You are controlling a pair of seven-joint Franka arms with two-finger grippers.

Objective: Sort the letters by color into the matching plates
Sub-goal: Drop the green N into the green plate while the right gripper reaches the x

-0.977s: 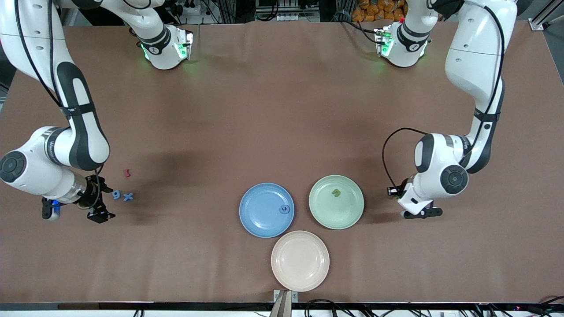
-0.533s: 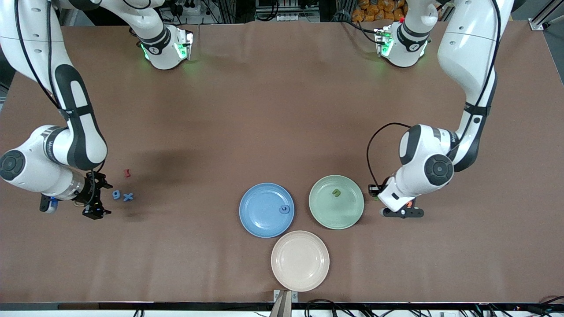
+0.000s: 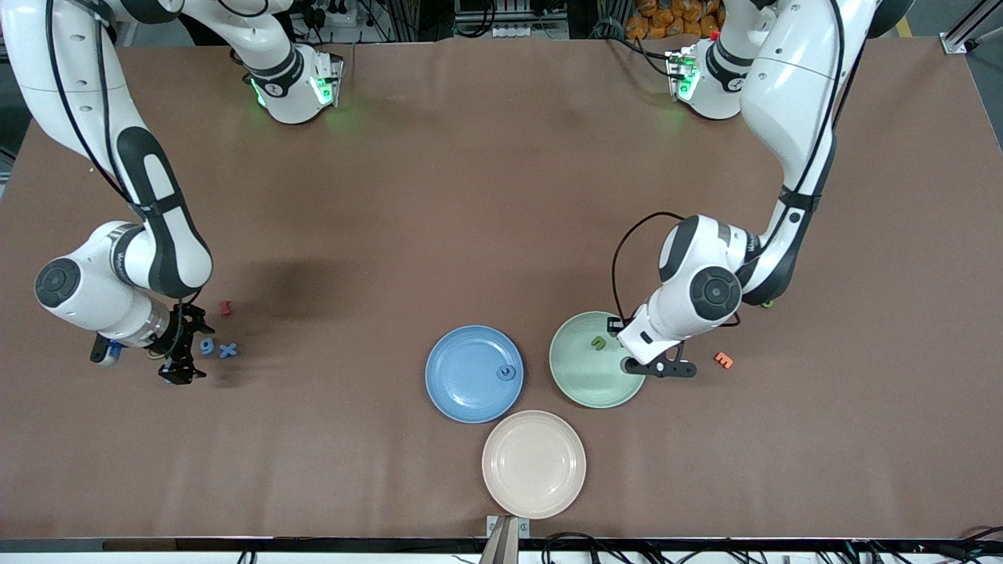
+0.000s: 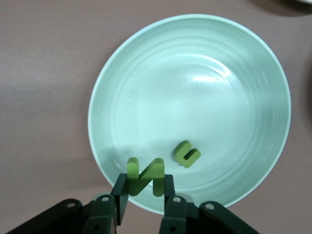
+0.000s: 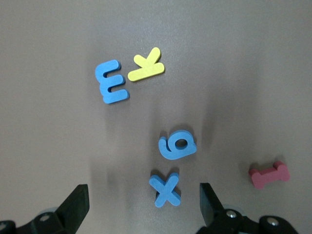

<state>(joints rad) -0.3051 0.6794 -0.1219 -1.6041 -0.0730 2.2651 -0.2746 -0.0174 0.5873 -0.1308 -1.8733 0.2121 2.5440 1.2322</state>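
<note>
My left gripper (image 4: 145, 191) is shut on a green letter N (image 4: 145, 175) and hangs over the rim of the mint green plate (image 3: 588, 382) at its left-arm side (image 3: 636, 362). One green letter (image 3: 599, 342) lies in that plate (image 4: 195, 87). The blue plate (image 3: 462, 376) beside it holds one blue letter (image 3: 508, 373). Toward the right arm's end, my right gripper (image 3: 182, 350) is open, low over the table. A blue X (image 5: 165, 189) shows between its spread fingers, untouched, with a blue 9 (image 5: 177, 145) just past it. A blue E (image 5: 112, 88) lies farther off.
A cream plate (image 3: 534, 464) sits nearest the front camera, in front of the two coloured plates. An orange piece (image 3: 723, 359) lies beside the green plate. A red piece (image 3: 226, 308) and a yellow K (image 5: 145, 68) lie near the blue letters.
The left arm has carried the green N in toward the green plate and now holds it over the rim, uncovering the orange piece. The right gripper has shifted a little closer to the blue 9 and X.
</note>
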